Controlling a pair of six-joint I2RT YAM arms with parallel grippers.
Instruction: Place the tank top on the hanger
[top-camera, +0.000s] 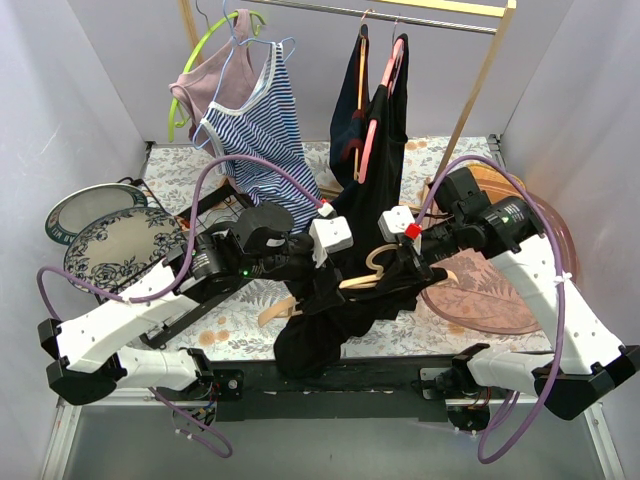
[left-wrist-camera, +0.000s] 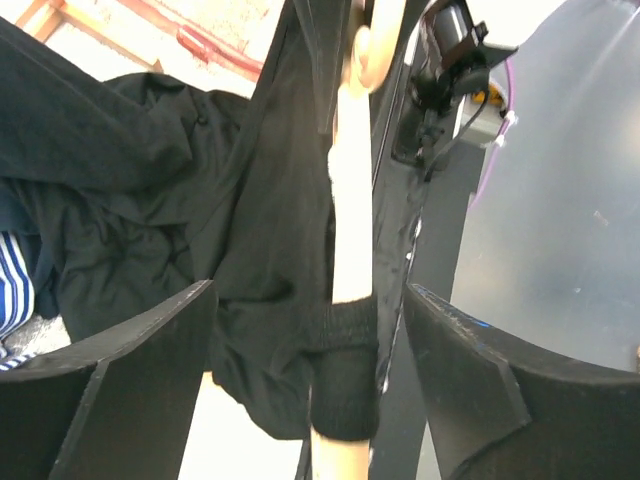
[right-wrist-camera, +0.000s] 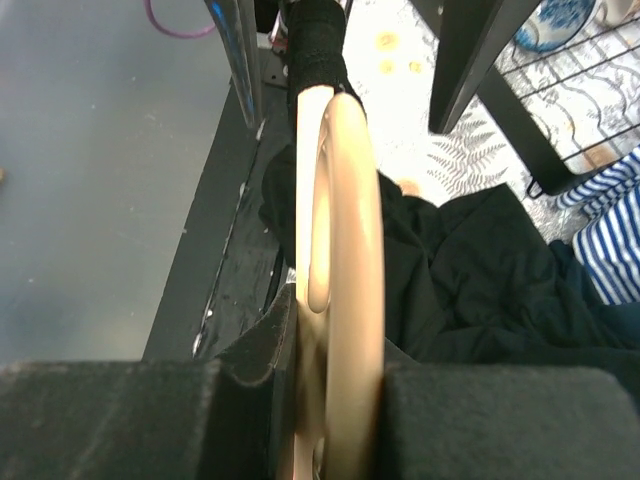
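The cream hanger (top-camera: 362, 280) is held roughly level above the table's front edge. My right gripper (top-camera: 398, 262) is shut on its middle; the right wrist view shows the hanger (right-wrist-camera: 340, 230) edge-on, clamped between the pads (right-wrist-camera: 440, 420). The black tank top (top-camera: 320, 335) hangs bunched from the hanger, trailing over the front edge. My left gripper (top-camera: 308, 268) is open. In the left wrist view its fingers (left-wrist-camera: 120, 370) stand wide on both sides of the hanger arm (left-wrist-camera: 352, 200), where a black ribbed strap (left-wrist-camera: 345, 370) wraps round the arm. The strap also shows at the far end (right-wrist-camera: 318, 50).
A rail at the back carries a striped tank top (top-camera: 262, 130), a lime-green hanger (top-camera: 215, 45) and dark garments on pink and orange hangers (top-camera: 375, 120). Two plates (top-camera: 120, 245) lie at the left, a black wire rack (top-camera: 215, 205) behind the left arm, a brown round tray (top-camera: 500, 290) at the right.
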